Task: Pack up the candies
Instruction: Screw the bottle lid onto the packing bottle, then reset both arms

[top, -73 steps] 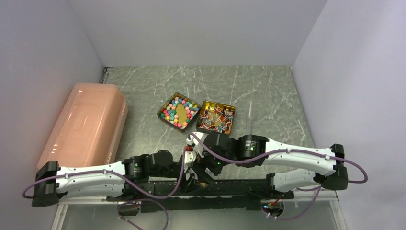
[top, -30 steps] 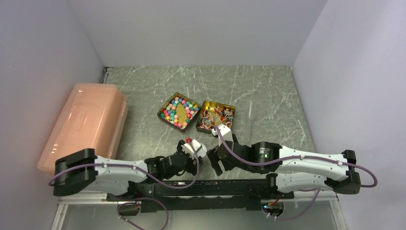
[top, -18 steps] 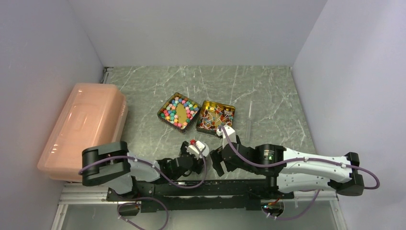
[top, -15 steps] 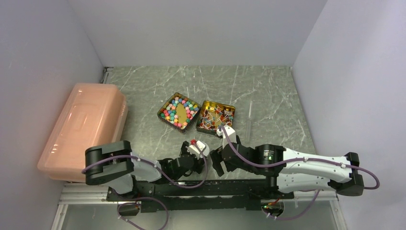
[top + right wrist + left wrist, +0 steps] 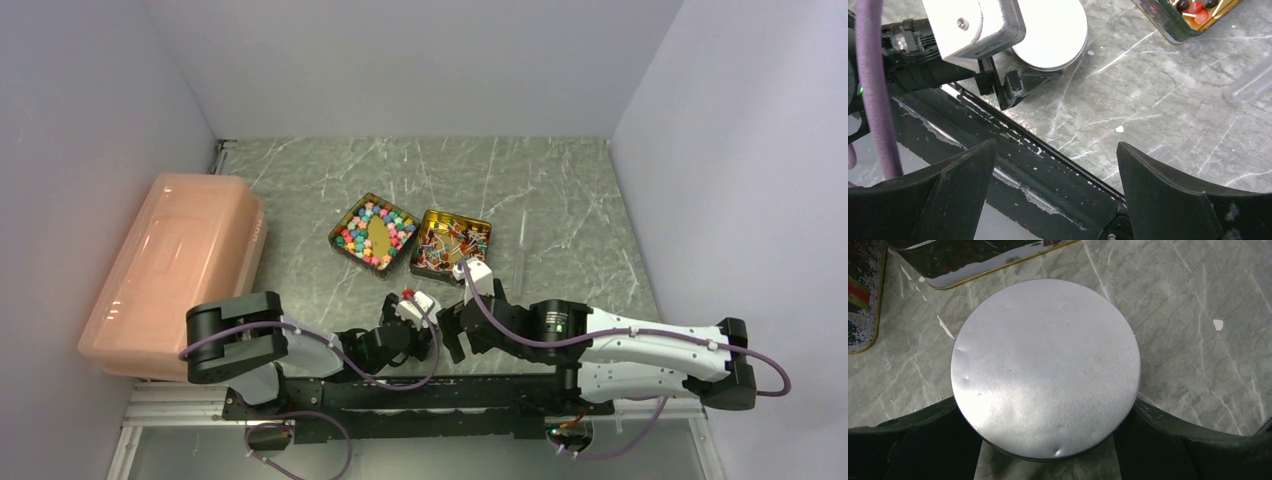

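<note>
My left pincer (image 5: pixel 1046 407): clamped on round lid (image 5: pixel 1045 365), probably steadying it for opening. Right pincer (image 5: pixel 1055 147): apart, empty. Candies (image 5: pixel 398 222): unpacked.

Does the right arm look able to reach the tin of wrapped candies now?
Probably yes: the right gripper is open and empty, and the tin lies uncovered close by with nothing between. It would have to swing over to it.

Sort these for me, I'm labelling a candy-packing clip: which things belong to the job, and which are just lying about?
Job: multicoloured candies, wrapped candies, probably the round lid.
Lying about: pink plastic box, clear tube.
</note>
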Controlling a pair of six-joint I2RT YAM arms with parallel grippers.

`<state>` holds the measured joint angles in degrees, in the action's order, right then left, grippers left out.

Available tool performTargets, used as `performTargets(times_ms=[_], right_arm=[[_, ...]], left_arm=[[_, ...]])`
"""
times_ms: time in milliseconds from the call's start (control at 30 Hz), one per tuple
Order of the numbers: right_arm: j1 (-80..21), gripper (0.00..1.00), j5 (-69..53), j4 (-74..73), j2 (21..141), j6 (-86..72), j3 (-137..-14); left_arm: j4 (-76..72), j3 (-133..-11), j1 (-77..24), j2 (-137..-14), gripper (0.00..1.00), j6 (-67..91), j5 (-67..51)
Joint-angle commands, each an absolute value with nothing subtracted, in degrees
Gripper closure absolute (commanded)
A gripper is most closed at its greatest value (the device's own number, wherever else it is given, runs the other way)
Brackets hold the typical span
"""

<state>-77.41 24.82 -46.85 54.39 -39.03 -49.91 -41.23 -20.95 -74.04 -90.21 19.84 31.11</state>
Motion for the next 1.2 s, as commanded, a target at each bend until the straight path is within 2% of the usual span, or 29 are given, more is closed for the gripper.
performTargets(times_ms=[0,33,67,300,600,933,1067,1167], right_arm=[[-76.8,0.06,27.7,-45.0,54.6,-38.9,-51.3],[-76.6,0.06,27.9,-45.0,54.5,-38.8,-51.4],[-76.5,0.05,28.1,-45.0,54.5,-38.8,-51.5],[-75.6,0.04,30.6,-45.5,53.1,-39.1,-52.1],[-72.2,0.00,36.6,-46.7,51.3,-37.4,-56.5],[-55.2,0.00,28.2,-39.8,50.7,-25.0,-60.6],[-48.1,0.00,25.6,-36.4,51.4,-19.9,-61.8],[-38.9,0.00,20.0,-32.8,51.4,-17.8,-61.4]], left_arm=[[-39.8,-22.6,-73.9,-87.1,0.06,21.3,30.1],[-38.8,-22.8,-73.9,-86.7,0.01,21.4,29.9],[-37.6,-23.1,-73.9,-86.2,0.01,21.6,29.9],[-31.2,-24.7,-73.9,-81.2,0.01,21.8,29.8],[-12.2,-32.2,-73.9,-71.2,0.01,21.4,28.1],[9.9,-44.7,-71.3,-61.5,0.01,16.7,28.4],[21.8,-52.9,-65.5,-60.1,0.01,15.4,26.4],[27.8,-58.4,-60.5,-59.1,0.01,14.0,25.3]])
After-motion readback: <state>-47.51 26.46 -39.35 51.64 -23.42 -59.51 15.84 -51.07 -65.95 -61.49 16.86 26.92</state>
